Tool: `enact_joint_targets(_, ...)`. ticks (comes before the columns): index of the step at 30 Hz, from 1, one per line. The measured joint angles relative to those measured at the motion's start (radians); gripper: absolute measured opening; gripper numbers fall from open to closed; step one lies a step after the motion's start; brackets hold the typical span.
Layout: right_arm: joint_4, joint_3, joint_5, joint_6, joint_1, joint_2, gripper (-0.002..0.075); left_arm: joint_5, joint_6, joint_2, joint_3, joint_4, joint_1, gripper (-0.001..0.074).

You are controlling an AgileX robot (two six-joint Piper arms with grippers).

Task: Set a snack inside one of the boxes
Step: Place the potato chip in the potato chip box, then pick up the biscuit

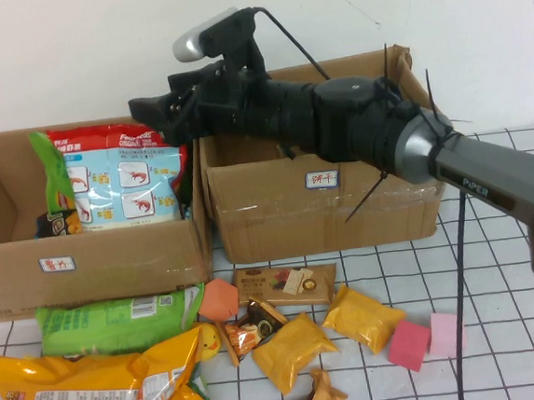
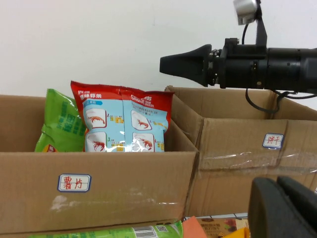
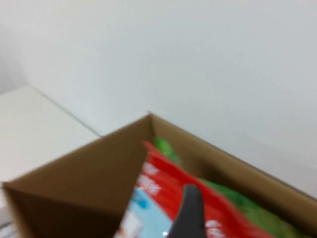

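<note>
A red and blue shrimp-chip bag (image 1: 130, 179) stands upright in the left cardboard box (image 1: 86, 267), next to a green bag (image 1: 53, 177). Both show in the left wrist view, the chip bag (image 2: 126, 121) and the box (image 2: 124, 188). My right gripper (image 1: 145, 110) hangs above the left box's right end, over the chip bag, fingers together and holding nothing; it also shows in the left wrist view (image 2: 168, 64). The right wrist view shows one fingertip (image 3: 190, 210) above the red bag (image 3: 163, 188). My left gripper (image 2: 285, 210) is shut and empty, in front of the boxes.
The right box (image 1: 324, 204) stands beside the left one. In front lie a green bag (image 1: 119, 321), a big yellow bag (image 1: 97, 393), an orange packet (image 1: 221, 299), a brown bar (image 1: 286, 284), yellow packets (image 1: 294, 347) and pink blocks (image 1: 411, 344).
</note>
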Motion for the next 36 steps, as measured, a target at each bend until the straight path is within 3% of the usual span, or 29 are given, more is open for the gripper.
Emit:
enact_joint_targets(3, 0.000, 0.000, 0.093, 0.015, -0.009, -0.007, 0.0577, 0.000, 0.000, 0.000, 0.000, 0.000, 0.000, -0.0003)
enact_joint_targets(6, -0.002, 0.000, 0.198, 0.053, -0.026, -0.042, 0.0508, 0.002, 0.000, 0.000, 0.000, 0.000, 0.000, -0.0003)
enact_joint_targets(11, -0.121, 0.000, 0.336, 0.215, -0.074, -0.187, 0.0124, 0.002, 0.000, 0.000, 0.000, -0.002, 0.000, -0.0003)
enact_joint_targets(14, -0.234, -0.002, 0.423, 0.318, -0.112, -0.279, 0.0040, 0.002, 0.000, 0.000, 0.000, -0.002, 0.000, -0.0003)
enact_joint_targets(26, -1.026, 0.038, 0.744, 0.728, -0.166, -0.667, 0.0006, -0.062, 0.021, 0.000, 0.000, -0.002, 0.000, -0.0003)
enact_joint_targets(30, -1.098, 0.211, 0.710, 0.750, -0.168, -0.831, 0.0006, -0.100, 0.026, 0.000, 0.000, -0.028, 0.000, -0.0003)
enact_joint_targets(36, -1.109, 0.616, 0.549, 0.750, -0.168, -1.111, 0.0006, -0.106, 0.026, 0.000, 0.000, -0.038, 0.000, -0.0003)
